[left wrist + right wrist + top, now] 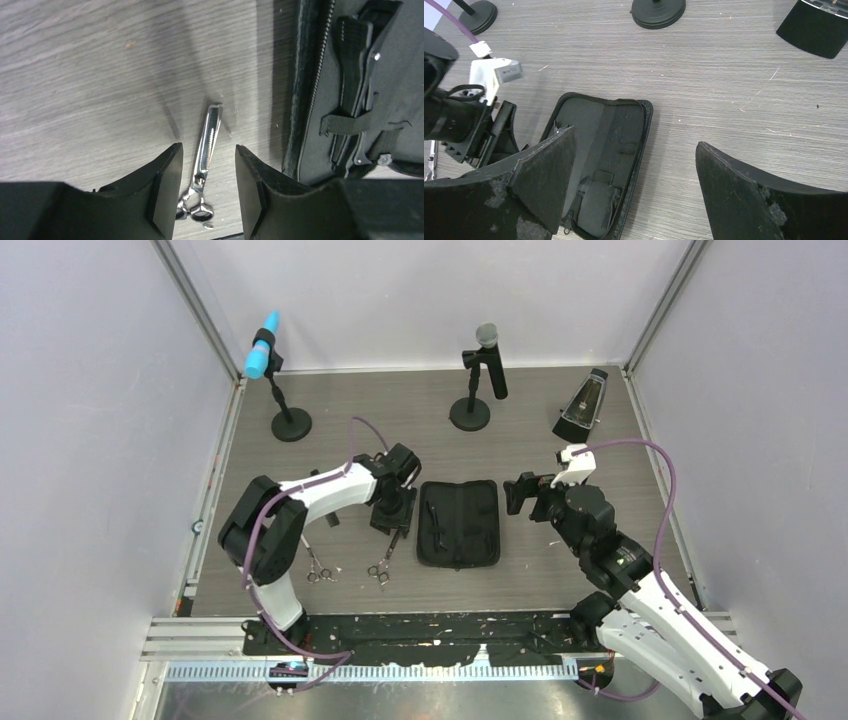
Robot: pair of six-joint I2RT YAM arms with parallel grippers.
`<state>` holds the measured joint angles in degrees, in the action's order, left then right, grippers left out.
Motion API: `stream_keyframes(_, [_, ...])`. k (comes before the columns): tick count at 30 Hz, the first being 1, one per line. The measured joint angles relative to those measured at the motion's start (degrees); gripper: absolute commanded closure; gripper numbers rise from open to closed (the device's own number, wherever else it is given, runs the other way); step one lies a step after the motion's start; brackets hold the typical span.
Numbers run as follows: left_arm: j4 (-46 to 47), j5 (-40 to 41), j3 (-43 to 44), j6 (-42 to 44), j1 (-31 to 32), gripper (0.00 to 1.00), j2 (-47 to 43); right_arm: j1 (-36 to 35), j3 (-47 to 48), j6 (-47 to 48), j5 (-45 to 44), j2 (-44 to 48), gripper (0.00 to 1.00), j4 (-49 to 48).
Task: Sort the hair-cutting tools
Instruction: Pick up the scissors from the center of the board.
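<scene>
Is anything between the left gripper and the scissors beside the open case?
Nothing visible. The scissors lie flat on the table between the open jaws of the left gripper; the zip case lies beside them, not touching.

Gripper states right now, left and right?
Left gripper: open, straddling the small silver scissors, not gripping them.
Right gripper: open, empty.

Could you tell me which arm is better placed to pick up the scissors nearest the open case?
Left, probably: the left gripper hovers open directly over those scissors, jaws either side of the blades; the right gripper, also open, is across the case from them.
</scene>
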<state>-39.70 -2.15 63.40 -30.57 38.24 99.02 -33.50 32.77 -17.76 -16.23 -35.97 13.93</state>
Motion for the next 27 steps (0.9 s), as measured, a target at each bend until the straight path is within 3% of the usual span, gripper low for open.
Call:
stream_keyframes(3, [-0.1, 0.0, 1.2, 1.1, 0.0, 0.61, 2.8, 0.0, 0.0, -0.1, 0.0, 0.3, 0.04, 0.1])
stream_keyframes(9, [-2.0, 0.5, 3.9, 2.3, 0.0, 0.9, 5.3, 0.0, 0.0, -0.2, 0.0, 0.3, 0.04, 0.5])
stream_keyframes(13, [-3.0, 0.8, 5.1, 2.3, 0.0, 1.0, 6.3, 0.0, 0.0, -0.3, 0.0, 0.3, 0.04, 0.7])
stream_keyframes(17, [-4.8, 1.1, 7.1, 1.7, -0.4, 1.0, 7.6, 0.0, 0.0, -0.4, 0.0, 0.2, 0.04, 0.7])
stream_keyframes(23, [-3.9, 2.4, 8.4, -0.1, -1.6, 0.68, 8.4, 0.0, 0.0, -0.4, 0.0, 0.2, 0.04, 0.9])
stream_keyframes(27, [-2.2, 3.3, 7.5, -0.9, -1.9, 0.59, 7.7, 0.0, 0.0, -0.4, 0.1, 0.2, 0.04, 0.9])
